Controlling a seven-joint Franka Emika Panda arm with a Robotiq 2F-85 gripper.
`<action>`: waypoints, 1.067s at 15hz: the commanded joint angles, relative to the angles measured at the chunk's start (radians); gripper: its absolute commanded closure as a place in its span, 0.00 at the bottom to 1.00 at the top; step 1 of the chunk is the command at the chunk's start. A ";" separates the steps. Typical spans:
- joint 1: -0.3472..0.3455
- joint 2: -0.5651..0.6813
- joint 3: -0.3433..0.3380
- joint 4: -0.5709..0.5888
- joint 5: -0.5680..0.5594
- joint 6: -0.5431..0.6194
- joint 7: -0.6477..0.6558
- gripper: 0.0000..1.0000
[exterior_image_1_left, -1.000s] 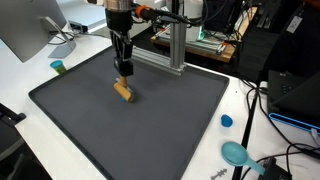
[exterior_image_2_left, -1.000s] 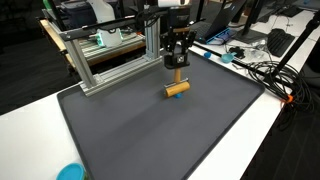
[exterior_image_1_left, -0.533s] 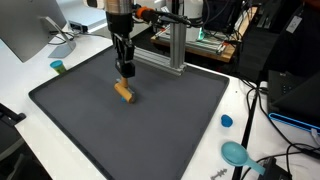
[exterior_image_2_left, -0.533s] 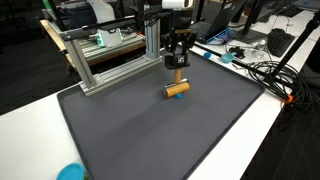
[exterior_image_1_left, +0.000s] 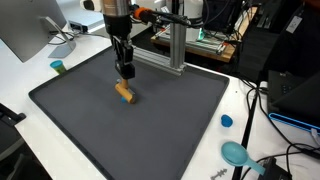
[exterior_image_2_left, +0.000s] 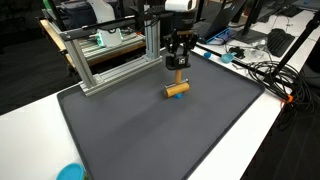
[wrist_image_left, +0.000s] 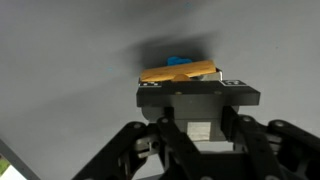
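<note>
1. Leftmost in an exterior view, a small green cup (exterior_image_1_left: 58, 67) stands on the white table (exterior_image_1_left: 20, 75), just off the edge of the dark mat (exterior_image_1_left: 150, 125) and well apart from the arm.
2. Nearer the middle, the gripper (exterior_image_1_left: 126, 73) holds the wooden cylinder by its handle between its jaws.
3. Over the mat toward its far side, the cylinder is held in the gripper; the wrist view shows the wooden cylinder (wrist_image_left: 178, 71) at the fingers, with a bit of blue (wrist_image_left: 179, 60) behind it whose nature cannot be told.
4. Posed vertically, the arm points its wrist straight down over the mat, in front of the aluminium frame (exterior_image_2_left: 110, 60) that stands along the mat's far edge.
5. Farther right, a blue cap (exterior_image_1_left: 227, 121) and a teal scoop (exterior_image_1_left: 236, 153) rest on the white table beside tangled cables (exterior_image_1_left: 262, 110), well apart from the gripper.
</note>
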 joint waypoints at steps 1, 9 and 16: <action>0.005 0.004 -0.006 0.008 0.006 -0.008 -0.005 0.54; -0.014 0.066 0.008 0.059 0.068 -0.047 -0.047 0.79; -0.043 0.119 -0.001 0.121 0.135 -0.146 -0.090 0.79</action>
